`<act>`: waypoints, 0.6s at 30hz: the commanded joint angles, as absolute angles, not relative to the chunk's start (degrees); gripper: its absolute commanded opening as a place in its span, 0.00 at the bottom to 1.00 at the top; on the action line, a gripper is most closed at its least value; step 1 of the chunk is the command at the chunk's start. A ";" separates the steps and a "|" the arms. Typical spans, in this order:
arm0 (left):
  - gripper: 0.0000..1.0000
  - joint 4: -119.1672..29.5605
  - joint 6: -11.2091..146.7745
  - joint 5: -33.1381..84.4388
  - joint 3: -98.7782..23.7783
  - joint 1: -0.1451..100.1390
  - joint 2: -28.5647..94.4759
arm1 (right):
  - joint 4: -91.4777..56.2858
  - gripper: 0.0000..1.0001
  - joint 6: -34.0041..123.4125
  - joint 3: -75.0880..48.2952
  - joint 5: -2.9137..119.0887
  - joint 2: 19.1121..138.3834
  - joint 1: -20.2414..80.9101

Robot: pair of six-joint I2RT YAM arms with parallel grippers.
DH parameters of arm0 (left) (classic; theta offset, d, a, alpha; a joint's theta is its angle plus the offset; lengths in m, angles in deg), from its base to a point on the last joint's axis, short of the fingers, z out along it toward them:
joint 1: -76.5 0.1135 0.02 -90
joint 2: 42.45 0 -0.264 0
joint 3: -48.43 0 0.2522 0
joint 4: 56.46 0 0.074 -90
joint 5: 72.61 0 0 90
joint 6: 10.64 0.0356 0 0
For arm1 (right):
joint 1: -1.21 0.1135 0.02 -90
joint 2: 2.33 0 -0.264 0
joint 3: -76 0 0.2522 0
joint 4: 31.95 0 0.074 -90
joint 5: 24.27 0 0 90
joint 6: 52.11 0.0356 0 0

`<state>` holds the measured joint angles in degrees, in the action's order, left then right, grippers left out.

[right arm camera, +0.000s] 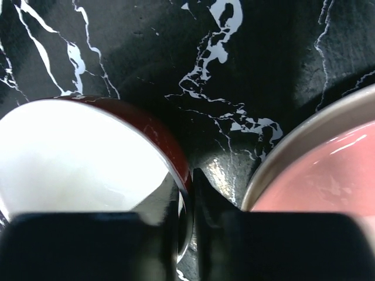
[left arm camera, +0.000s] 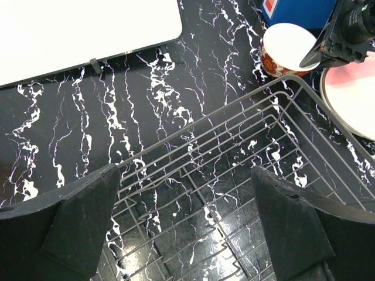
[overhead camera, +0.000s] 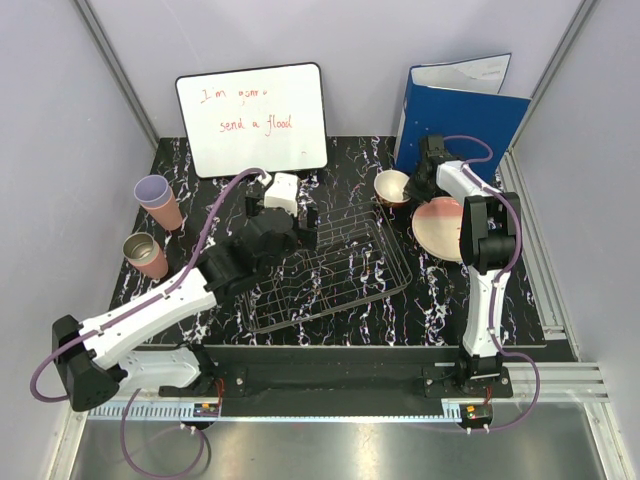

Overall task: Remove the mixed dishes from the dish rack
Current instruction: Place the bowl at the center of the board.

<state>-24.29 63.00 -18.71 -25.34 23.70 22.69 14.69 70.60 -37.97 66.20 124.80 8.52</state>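
Down low, right hand on bowl rim.

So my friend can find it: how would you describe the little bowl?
Find the blue folder standing at the far right. Just in front of it, left of the pink plate, sits the small bowl. It alone is white inside, brown outside, and the right claw pinches its rim.

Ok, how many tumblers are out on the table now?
2, both left of the dish rack: a lavender-rimmed tumbler at the back, a pink tumbler nearer. The back one may be two nested.
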 commanded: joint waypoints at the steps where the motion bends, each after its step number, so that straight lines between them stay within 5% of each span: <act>1: 0.99 -24.60 62.14 -18.03 -27.03 24.03 23.64 | 12.57 0.26 71.29 -38.22 67.13 123.10 8.50; 6: 0.99 -24.59 61.70 -17.07 -27.56 24.03 23.73 | 12.66 0.42 72.60 -38.48 67.13 119.58 8.59; 18: 0.99 -24.33 61.00 -17.33 -28.61 24.03 23.11 | 14.42 0.59 75.77 -42.71 66.61 102.54 8.59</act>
<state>-22.62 62.15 -17.35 -25.43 23.74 23.83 15.00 73.53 -38.84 66.22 114.09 8.54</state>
